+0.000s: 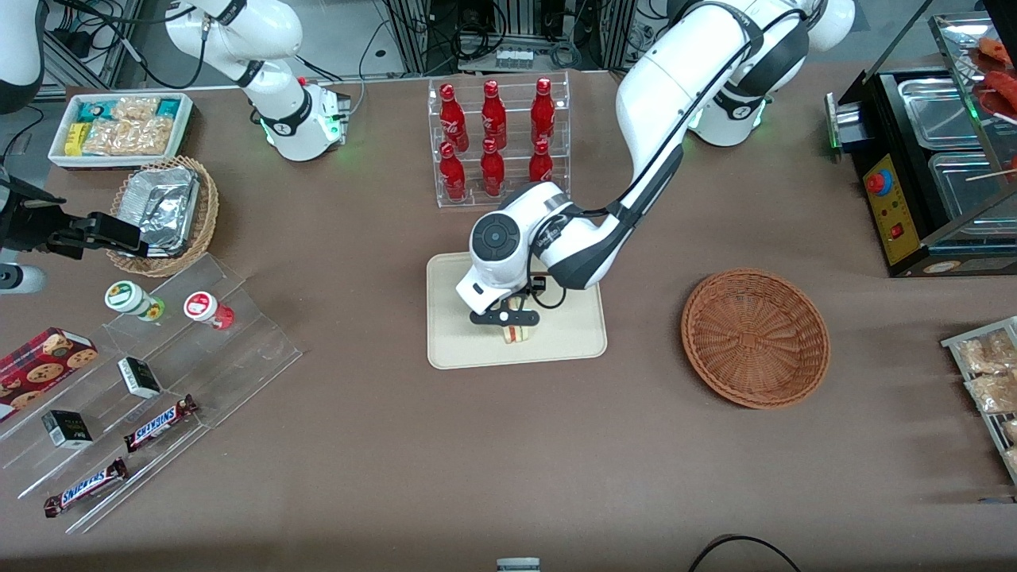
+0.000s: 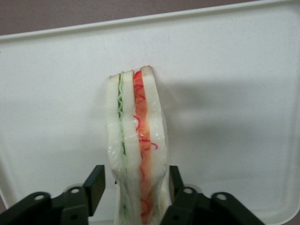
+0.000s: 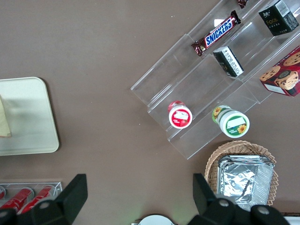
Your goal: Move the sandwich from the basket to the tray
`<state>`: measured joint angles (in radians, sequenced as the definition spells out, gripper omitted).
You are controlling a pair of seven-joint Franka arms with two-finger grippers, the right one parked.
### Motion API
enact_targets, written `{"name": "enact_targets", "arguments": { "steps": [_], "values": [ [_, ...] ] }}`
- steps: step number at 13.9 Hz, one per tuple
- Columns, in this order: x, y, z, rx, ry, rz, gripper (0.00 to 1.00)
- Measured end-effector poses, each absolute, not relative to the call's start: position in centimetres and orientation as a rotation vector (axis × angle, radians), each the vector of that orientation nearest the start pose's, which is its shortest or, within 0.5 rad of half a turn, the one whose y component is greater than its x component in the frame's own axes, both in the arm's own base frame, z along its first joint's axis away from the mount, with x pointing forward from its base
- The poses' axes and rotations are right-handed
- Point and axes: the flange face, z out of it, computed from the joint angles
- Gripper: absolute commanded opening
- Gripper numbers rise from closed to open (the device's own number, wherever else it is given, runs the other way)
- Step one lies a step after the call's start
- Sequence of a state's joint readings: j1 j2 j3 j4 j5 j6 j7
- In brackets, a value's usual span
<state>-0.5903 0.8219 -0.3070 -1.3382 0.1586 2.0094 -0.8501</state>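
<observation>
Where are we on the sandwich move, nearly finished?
Nearly. The basket is empty and the sandwich stands on edge over the tray. The left hand has it between its fingers, one of them apart from the bread. Left: finish releasing and lift away.

Gripper (image 1: 508, 319) low over tray (image 1: 453, 349), fingers (image 2: 95, 182) straddling upright sandwich (image 1: 516, 333) (one finger touches, the other apart). Bare tray all round it. Cola bottle rack (image 1: 499, 141) stands just farther from front camera; basket (image 1: 755, 338) well apart, toward working arm's end.
</observation>
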Motion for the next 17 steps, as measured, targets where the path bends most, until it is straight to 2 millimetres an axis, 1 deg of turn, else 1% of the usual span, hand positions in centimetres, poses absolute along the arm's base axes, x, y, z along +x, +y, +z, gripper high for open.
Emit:
{"name": "enact_targets", "arguments": {
  "steps": [2, 3, 5, 7, 9, 11, 12, 14, 15, 17],
  "values": [
    [50.5, -52.2, 25.8, -3.075, 0.038, 0.231, 1.00],
    [51.2, -51.5, 27.5, -3.069, 0.009, 0.218, 1.00],
    [52.8, -49.5, 32.1, -3.062, -0.069, 0.181, 1.00],
    [54.5, -45.9, 37.5, -3.044, -0.148, 0.157, 1.00],
    [55.9, -41.5, 42.6, -3.017, -0.242, 0.146, 1.00],
    [56.2, -38.0, 46.8, -2.990, -0.309, 0.142, 1.00],
    [56.1, -36.5, 48.5, -2.980, -0.327, 0.138, 1.00],
    [56.0, -33.4, 51.3, -2.977, -0.285, 0.131, 1.00],
    [56.0, -31.2, 52.6, -2.974, -0.256, 0.132, 1.00],
    [55.8, -26.1, 55.6, -2.967, -0.198, 0.163, 1.00]
  ]
}}
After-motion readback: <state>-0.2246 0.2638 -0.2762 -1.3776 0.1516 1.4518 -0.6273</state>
